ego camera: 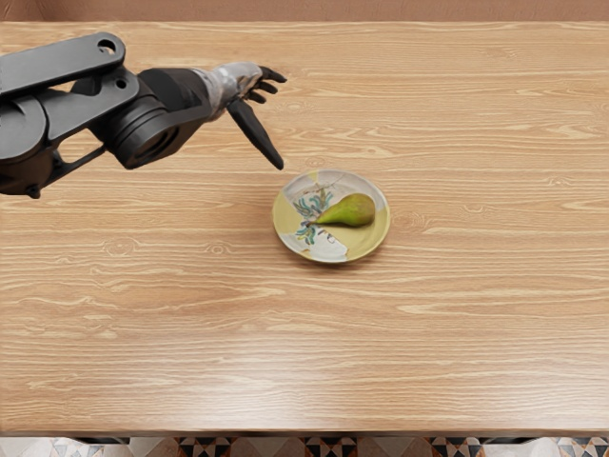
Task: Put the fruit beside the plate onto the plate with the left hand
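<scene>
Head view: green-yellow pear (350, 210) on plate (369, 242)

The table (457, 314) is pale wood, long grain showing, with a smooth satin finish. The plate (362, 244) looks like glazed ceramic with a faint gloss on its yellow rim. The pear (350, 210) has smooth, matt skin. The left arm (143, 119) is dark matt casing, and the left hand (243, 88) is greyer, slightly shiny.

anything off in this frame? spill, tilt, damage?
Nothing stands out. The pear lies on its side inside the plate, which sits flat on the table. The left hand is open, holds nothing, and is up-left of the plate, clear of both.
</scene>
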`<state>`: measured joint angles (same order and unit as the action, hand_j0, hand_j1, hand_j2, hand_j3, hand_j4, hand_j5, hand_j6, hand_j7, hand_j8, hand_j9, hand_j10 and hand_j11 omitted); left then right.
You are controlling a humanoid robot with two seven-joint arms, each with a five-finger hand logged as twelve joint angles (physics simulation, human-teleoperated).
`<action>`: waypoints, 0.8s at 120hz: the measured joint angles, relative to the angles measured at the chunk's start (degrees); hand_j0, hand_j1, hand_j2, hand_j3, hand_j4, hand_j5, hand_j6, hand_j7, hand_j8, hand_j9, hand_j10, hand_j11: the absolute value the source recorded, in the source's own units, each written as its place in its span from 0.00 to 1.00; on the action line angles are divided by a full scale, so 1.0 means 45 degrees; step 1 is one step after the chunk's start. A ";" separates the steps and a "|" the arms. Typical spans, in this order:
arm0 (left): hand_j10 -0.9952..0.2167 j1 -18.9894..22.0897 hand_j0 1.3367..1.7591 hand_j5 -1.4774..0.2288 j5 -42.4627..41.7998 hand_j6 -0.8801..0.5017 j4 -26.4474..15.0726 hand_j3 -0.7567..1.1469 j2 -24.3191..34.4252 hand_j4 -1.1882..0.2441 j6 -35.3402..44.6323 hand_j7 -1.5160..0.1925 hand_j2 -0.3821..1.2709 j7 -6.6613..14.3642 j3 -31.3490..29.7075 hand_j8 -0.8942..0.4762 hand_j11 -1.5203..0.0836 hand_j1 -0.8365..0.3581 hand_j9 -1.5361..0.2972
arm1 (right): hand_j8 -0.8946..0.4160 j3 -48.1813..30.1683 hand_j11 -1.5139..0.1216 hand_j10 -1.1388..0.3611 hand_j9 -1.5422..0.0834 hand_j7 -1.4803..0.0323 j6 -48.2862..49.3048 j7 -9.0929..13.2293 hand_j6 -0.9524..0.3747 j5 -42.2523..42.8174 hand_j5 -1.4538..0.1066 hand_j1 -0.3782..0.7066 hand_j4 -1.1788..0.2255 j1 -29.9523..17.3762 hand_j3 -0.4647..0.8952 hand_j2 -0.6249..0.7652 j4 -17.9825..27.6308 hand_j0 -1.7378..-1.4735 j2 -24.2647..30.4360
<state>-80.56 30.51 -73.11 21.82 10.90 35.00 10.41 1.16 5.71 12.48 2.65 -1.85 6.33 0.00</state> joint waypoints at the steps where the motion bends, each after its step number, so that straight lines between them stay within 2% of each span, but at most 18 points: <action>1: 0.72 0.0014 0.76 0.77 -0.0021 0.55 -0.0050 0.40 0.0016 0.75 -0.0002 0.80 0.25 0.0000 0.0014 0.57 0.85 0.87 0.75 | 0.68 0.0001 0.93 0.76 0.95 0.98 0.0000 0.0000 0.72 0.0000 0.93 0.03 0.84 0.0000 0.34 0.45 0.0000 0.30 0.0000; 15: 0.75 0.1158 0.76 0.80 -0.0798 0.57 -0.1191 0.40 0.1071 0.77 -0.0060 0.82 0.25 0.0000 0.0717 0.59 0.88 0.90 0.77 | 0.68 -0.0003 0.93 0.76 0.95 0.98 0.0000 0.0000 0.72 -0.0002 0.93 0.03 0.84 0.0000 0.34 0.45 0.0000 0.30 0.0000; 33: 0.76 0.1304 0.76 0.81 -0.1925 0.59 -0.3014 0.40 0.2863 0.78 -0.0137 0.83 0.24 0.0000 0.1322 0.60 0.89 0.92 0.79 | 0.68 -0.0004 0.93 0.76 0.95 0.98 0.0000 0.0000 0.72 -0.0002 0.93 0.03 0.84 0.0000 0.34 0.45 0.0000 0.30 0.0000; 47: 0.77 0.2122 0.76 0.82 -0.3811 0.59 -0.4128 0.40 0.4228 0.78 -0.0963 0.84 0.24 0.0000 0.1802 0.61 0.90 0.93 0.79 | 0.68 -0.0004 0.93 0.76 0.95 0.98 -0.0010 0.0000 0.72 -0.0002 0.93 0.03 0.84 0.0000 0.34 0.45 0.0000 0.30 0.0000; 66: 0.77 0.2710 0.76 0.82 -0.6630 0.59 -0.4587 0.40 0.5016 0.79 -0.3456 0.84 0.24 0.0000 0.2569 0.61 0.90 0.93 0.79 | 0.68 -0.0004 0.93 0.76 0.95 0.98 -0.0002 0.0000 0.72 -0.0002 0.93 0.03 0.84 0.0000 0.34 0.45 0.0009 0.30 0.0000; 79: 0.77 0.2802 0.76 0.82 -0.8202 0.59 -0.4657 0.40 0.5639 0.79 -0.5254 0.84 0.24 0.0000 0.2733 0.61 0.90 0.93 0.79 | 0.68 -0.0004 0.93 0.76 0.95 0.98 -0.0001 0.0000 0.72 -0.0002 0.93 0.03 0.84 0.0000 0.34 0.45 0.0010 0.30 0.0000; 96: 0.77 0.3523 0.76 0.82 -0.9744 0.59 -0.4654 0.40 0.6612 0.79 -0.7159 0.84 0.24 0.0000 0.2793 0.61 0.90 0.93 0.79 | 0.68 -0.0004 0.93 0.76 0.95 0.98 0.0000 0.0009 0.72 -0.0003 0.93 0.03 0.84 0.0000 0.34 0.45 0.0014 0.30 0.0000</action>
<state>-64.71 -13.33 -94.05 51.57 -21.32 35.00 22.98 1.14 5.71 12.52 2.64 -1.85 6.39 0.00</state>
